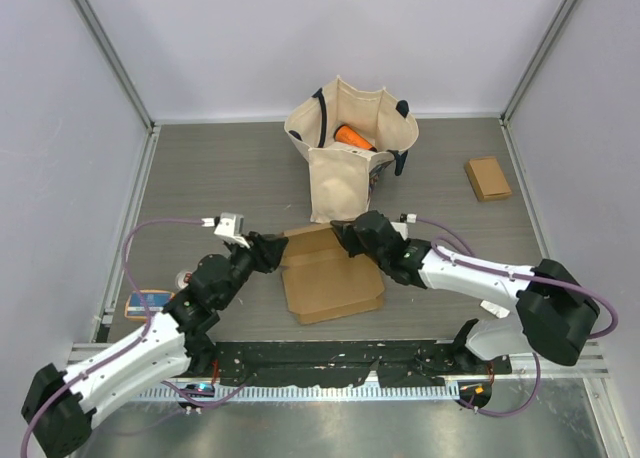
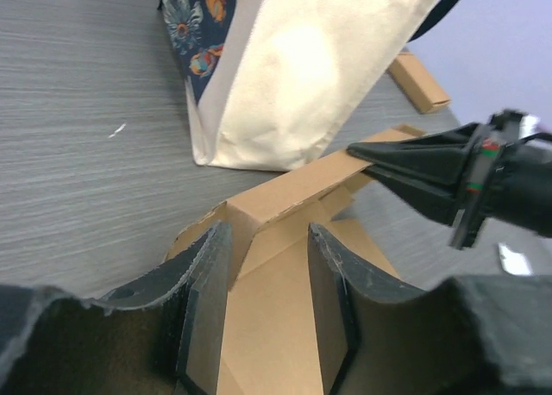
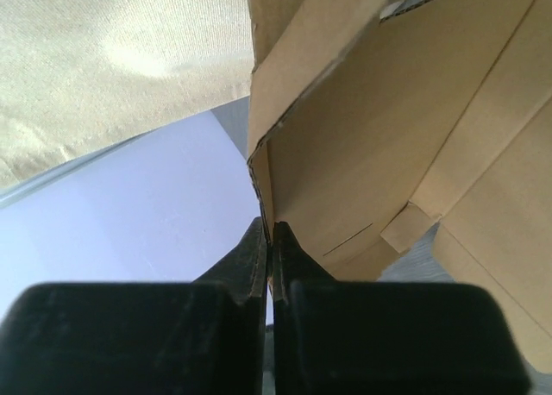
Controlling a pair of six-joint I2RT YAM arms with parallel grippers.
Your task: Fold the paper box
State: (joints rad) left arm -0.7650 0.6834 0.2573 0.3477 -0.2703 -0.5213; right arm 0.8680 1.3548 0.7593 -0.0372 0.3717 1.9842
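Grey tabletop, cream tote bag standing at the back, and just in front of it the paper box lies partly folded. Right end effector is pinched tight on the box's raised rear flap. Left end effector is partly open, its fingers straddling the box's left edge.

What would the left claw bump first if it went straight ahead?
Probably the raised flap of the paper box, sitting between the tips of the left claw; the cloth bag stands behind it, but depth is unclear.
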